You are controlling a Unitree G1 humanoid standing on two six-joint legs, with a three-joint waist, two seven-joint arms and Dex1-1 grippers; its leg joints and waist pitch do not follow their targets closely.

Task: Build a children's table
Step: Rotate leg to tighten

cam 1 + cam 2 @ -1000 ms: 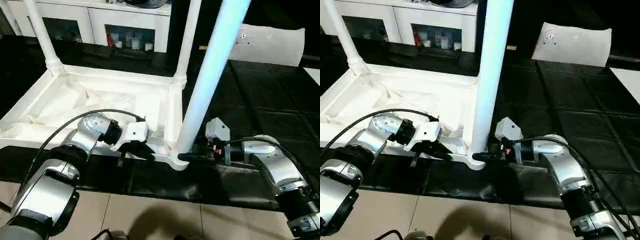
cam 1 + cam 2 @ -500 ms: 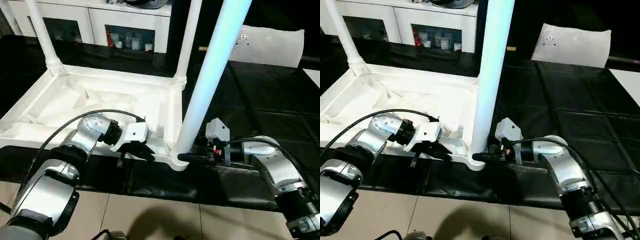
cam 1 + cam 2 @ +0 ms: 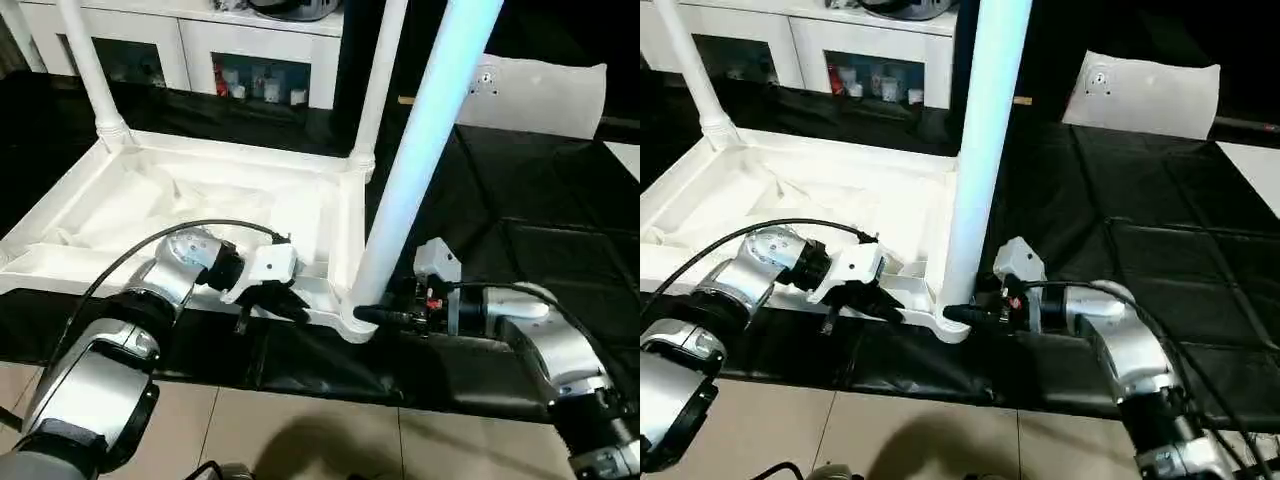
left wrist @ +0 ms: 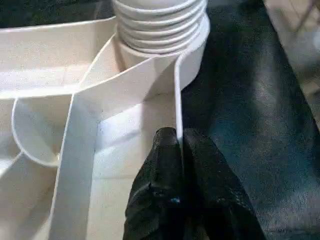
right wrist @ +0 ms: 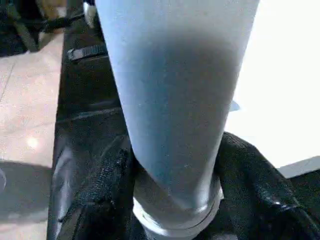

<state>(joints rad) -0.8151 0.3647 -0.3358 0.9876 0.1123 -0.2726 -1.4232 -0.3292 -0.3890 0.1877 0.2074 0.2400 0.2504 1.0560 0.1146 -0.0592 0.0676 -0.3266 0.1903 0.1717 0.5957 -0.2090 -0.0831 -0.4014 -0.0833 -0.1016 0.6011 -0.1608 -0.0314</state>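
Tabletop (image 3: pixel 200 200) upside down on black mat | left tool (image 4: pixel 177 150) pinching its near rim | right tool (image 5: pixel 172 200) clamped round near-right leg (image 3: pixel 420 150) base | advice: keep leg vertical, twist into corner socket (image 3: pixel 358 322).

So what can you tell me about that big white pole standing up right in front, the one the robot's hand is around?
It is a table leg, a long smooth white plastic tube. It stands nearly upright, leaning slightly, with its ribbed base in the near corner socket of the upturned tabletop. The right gripper clasps it just above the socket, one black finger on each side. Its top runs out of the picture.
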